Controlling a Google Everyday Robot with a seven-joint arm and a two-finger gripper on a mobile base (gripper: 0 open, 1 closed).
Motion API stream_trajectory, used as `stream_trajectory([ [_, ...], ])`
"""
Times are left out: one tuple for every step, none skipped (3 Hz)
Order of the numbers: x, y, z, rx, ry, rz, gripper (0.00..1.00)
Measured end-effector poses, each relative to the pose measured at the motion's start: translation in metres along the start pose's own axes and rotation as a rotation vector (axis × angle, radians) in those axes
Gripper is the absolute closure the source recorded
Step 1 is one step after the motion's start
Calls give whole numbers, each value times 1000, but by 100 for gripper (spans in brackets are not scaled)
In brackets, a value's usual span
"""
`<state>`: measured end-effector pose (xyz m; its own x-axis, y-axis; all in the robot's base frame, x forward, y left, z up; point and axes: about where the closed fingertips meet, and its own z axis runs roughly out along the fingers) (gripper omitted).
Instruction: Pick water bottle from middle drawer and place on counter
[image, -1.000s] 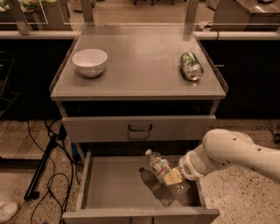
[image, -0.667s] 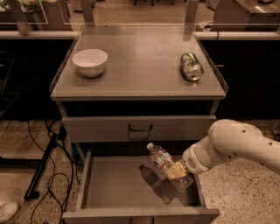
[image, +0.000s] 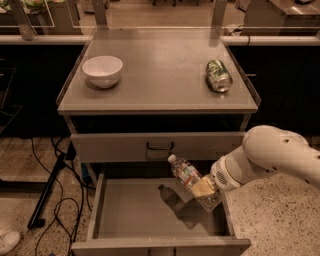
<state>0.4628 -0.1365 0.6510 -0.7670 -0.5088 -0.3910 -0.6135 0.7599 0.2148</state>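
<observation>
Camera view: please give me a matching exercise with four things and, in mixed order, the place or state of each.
Things: 1 water bottle; 2 bowl; 3 green can; 4 hand.
Places: A on its side, counter's right part; B over the open middle drawer, gripping the bottle; C tilted, held above the drawer floor; D upright, counter's left part.
Pairs: 1-C; 2-D; 3-A; 4-B.

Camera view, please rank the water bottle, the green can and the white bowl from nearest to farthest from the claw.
The claw hangs over the right side of the open middle drawer.
1. Water bottle: gripped in the claw, tilted, cap up and to the left.
2. Green can: lying on the right of the counter.
3. White bowl: on the counter's left side, farthest.
</observation>
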Motion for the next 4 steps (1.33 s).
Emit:
stream_trajectory([
  [-7, -3, -16, 14, -34, -4, 100],
  [23, 13, -30, -12, -24, -38, 100],
  [18, 12, -28, -24, -22, -35, 100],
  [-17, 11, -59, -6, -95, -58, 100],
])
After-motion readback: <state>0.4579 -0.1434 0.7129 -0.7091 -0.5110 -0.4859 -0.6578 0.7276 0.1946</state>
